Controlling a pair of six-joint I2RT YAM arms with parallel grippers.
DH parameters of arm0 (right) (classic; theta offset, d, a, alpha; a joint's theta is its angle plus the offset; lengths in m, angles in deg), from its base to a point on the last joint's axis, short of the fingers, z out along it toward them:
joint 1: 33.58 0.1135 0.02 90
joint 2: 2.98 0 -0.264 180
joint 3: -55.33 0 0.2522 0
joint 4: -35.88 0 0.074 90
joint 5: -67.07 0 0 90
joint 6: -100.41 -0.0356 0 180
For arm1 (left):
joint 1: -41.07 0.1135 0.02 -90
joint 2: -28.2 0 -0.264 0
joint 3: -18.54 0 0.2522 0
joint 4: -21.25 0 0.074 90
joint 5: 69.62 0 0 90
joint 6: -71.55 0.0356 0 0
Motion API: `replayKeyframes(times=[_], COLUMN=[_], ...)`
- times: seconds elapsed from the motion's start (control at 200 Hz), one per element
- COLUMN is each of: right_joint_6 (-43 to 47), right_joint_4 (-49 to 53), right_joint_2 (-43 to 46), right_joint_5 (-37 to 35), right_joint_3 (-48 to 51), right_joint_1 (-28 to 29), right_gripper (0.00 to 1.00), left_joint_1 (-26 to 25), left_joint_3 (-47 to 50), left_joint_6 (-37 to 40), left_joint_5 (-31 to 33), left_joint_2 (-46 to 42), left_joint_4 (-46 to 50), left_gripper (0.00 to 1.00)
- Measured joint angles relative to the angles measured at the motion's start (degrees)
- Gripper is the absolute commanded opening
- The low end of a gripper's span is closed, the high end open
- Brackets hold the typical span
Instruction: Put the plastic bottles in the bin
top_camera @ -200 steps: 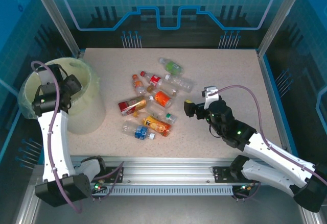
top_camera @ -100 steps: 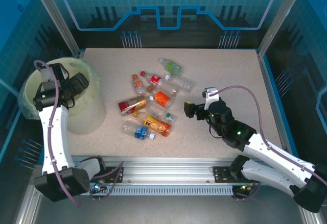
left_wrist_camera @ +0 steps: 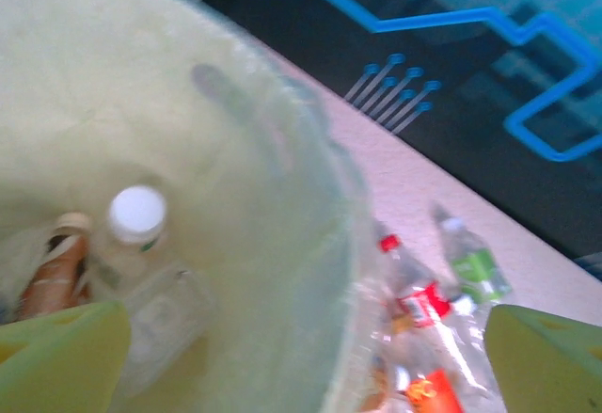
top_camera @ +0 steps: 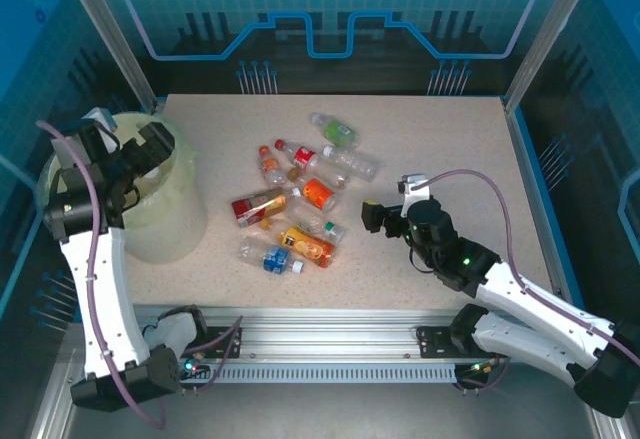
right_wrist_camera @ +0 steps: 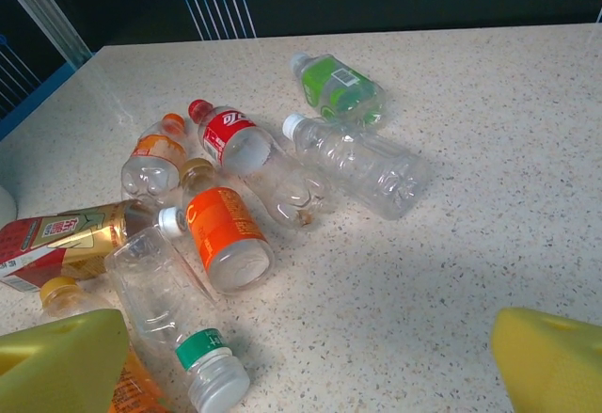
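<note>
**Worktop stock: loose bottles at centre, bin at left**

1. Bin (top_camera: 172,214): pale cream with a clear liner folded over the rim. It stands at the far-left edge of the speckled worktop (top_camera: 450,149), well apart from the loose bottles.
2. Left fingers (top_camera: 157,142): above the bin's mouth, spread wide, gripping nothing.
3. Bin contents, left wrist view: a white-capped bottle (left_wrist_camera: 137,214) beside a brown bottle (left_wrist_camera: 58,264). Something clear lies beneath them. The picture is blurred there, so their number cannot be told.
4. Plastic bottles (top_camera: 300,199): about nine lie on their sides in a loose cluster left of the worktop's centre.
   - The green-label bottle (right_wrist_camera: 339,88) is farthest.
   - The clear bottle (right_wrist_camera: 362,161) and the red-label bottle (right_wrist_camera: 235,135) lie side by side.
   - The orange-capped bottle (right_wrist_camera: 153,154) touches the red-label one.
   - The orange-label bottle (right_wrist_camera: 226,239) presses against the green-capped clear bottle (right_wrist_camera: 179,305).
   - The blue-label bottle (top_camera: 273,257) is nearest the arms' bases.
5. Right fingers (top_camera: 371,215): just right of the cluster, spread wide and gripping nothing, with bare worktop between them and the nearest bottle.
6. Obstructions: the crowded bottles touch one another and several overlap.
7. Hidden or cut off: the red-and-gold bottle (right_wrist_camera: 61,239) is clipped by the picture's left edge. One orange bottle sits mostly behind a right finger. The bin's wall hides its floor in the top view.
</note>
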Motion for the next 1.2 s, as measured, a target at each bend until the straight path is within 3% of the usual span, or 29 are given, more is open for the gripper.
replayKeyframes(times=[0.22,0.38,0.56,0.885,0.98,1.201], right_joint_6=[-0.63,-1.7,-3.17,-3.82,-4.0,-3.96], right_joint_4=[-0.15,-1.09,-1.42,-1.44,-1.05,-0.5], right_joint_2=[0.04,0.17,0.17,0.17,0.17,0.28], right_joint_5=[0.0,-0.02,0.07,1.27,1.46,1.49], right_joint_3=[0.26,1.2,1.44,1.46,1.44,1.44], right_joint_1=[-0.15,-0.48,-0.85,-1.05,-1.22,-1.22], right_gripper=[1.0,1.0,1.0,1.0,1.0,1.0], left_joint_1=[-0.57,-8.96,-24.22,-48.61,-52.5,-56.0], left_joint_3=[-0.04,-0.02,2.73,16.2,20.33,27.65], left_joint_6=[-2.91,-4.2,-6.97,-22.86,-28.26,-40.44], left_joint_5=[-12.94,-14.75,-6.95,16.74,20.46,23.26], left_joint_2=[-2.49,-2.54,-3.63,-4.68,-3.91,-0.46], left_joint_4=[-4.9,-7.52,-9.6,-9.51,-9.4,-6.95], left_gripper=[0.99,0.99,0.98,0.99,0.99,0.99])
